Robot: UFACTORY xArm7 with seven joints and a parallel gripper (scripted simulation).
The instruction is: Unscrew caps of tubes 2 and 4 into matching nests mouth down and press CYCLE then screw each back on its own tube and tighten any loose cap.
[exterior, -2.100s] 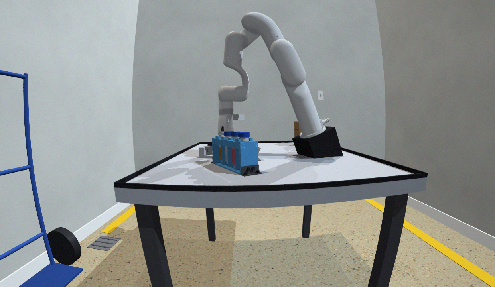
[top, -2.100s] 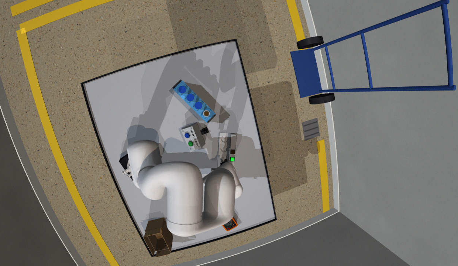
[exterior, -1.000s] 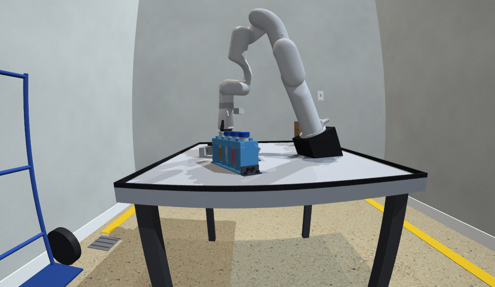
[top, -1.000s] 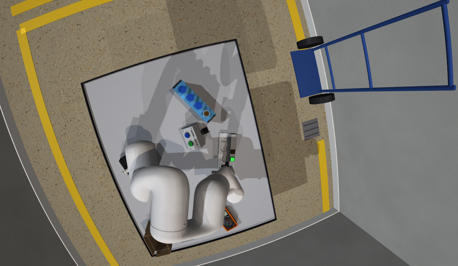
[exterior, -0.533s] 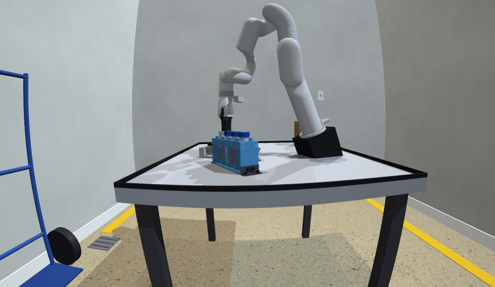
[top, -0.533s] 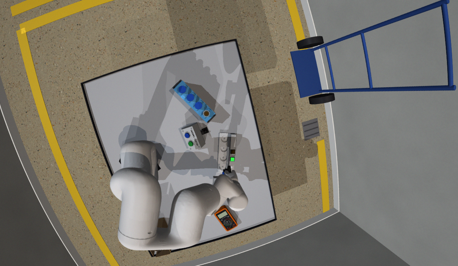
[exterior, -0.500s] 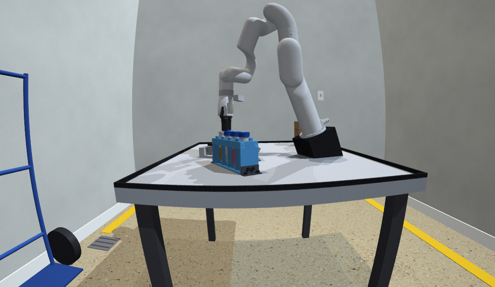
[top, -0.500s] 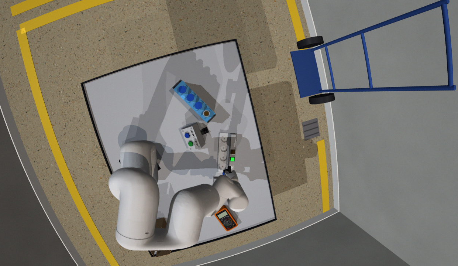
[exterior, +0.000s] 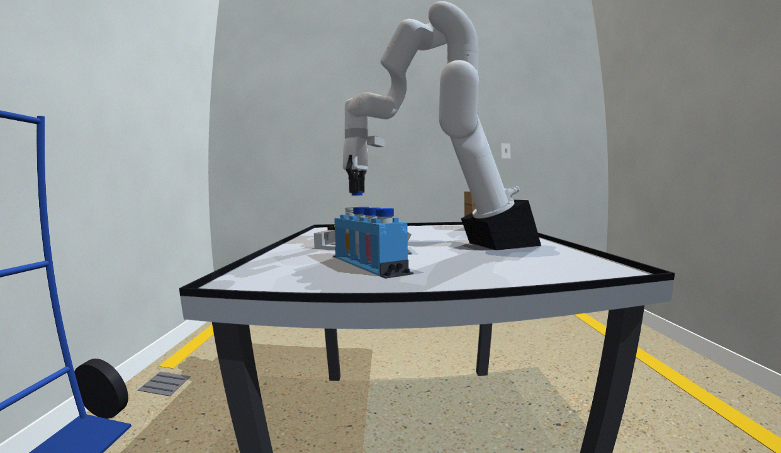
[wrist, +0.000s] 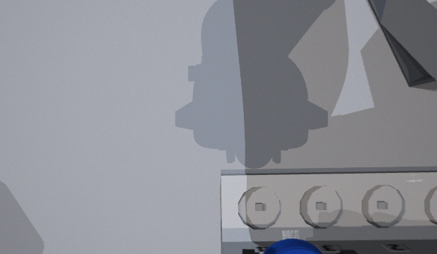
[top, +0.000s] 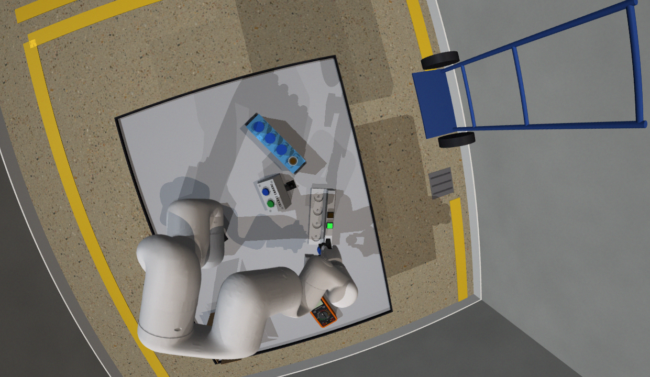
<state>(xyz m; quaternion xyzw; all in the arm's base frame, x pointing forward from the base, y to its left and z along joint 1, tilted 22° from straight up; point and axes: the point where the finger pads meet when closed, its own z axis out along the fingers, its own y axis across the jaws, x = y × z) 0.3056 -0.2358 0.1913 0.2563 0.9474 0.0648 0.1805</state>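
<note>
- One white arm (exterior: 459,107) rises from a black wedge-shaped base (exterior: 525,225) on the desk (exterior: 494,270), climbs to a high elbow, folds back down and ends with its wrist pointing straight down.
- Its gripper (exterior: 356,191) hangs well above the desk, higher than the tube tops in the exterior view; from above it sits just off the near end of the cap tray (top: 312,213).
- Smooth, rounded white shells cover the arm links, while the fingers are dark and blocky.
- The jaws are pinched on a blue cap (exterior: 357,193), a small round piece that peeks out below the fingertips; in the wrist view only its domed blue top (wrist: 292,247) shows at the bottom edge.
- The cap touches neither tray nor desk.
- The cap tray is a pale grey slab with four round, shallow nests in a row (wrist: 321,206), each with a small square mark in the middle; all four that show hold no cap.
- A square lamp (top: 329,225) on the tray glows green.
- The tube rack (top: 275,140) is a bright blue block set aslant; three tubes wear blue caps, and the end tube (top: 293,161) nearest the tray stands open with a brownish mouth.
- A grey key box (top: 273,197) with a blue key (top: 265,191) and a green key (top: 270,203) lies between rack and arm.
- An orange meter (top: 323,314) lies near the desk's edge, partly under the arm.
</note>
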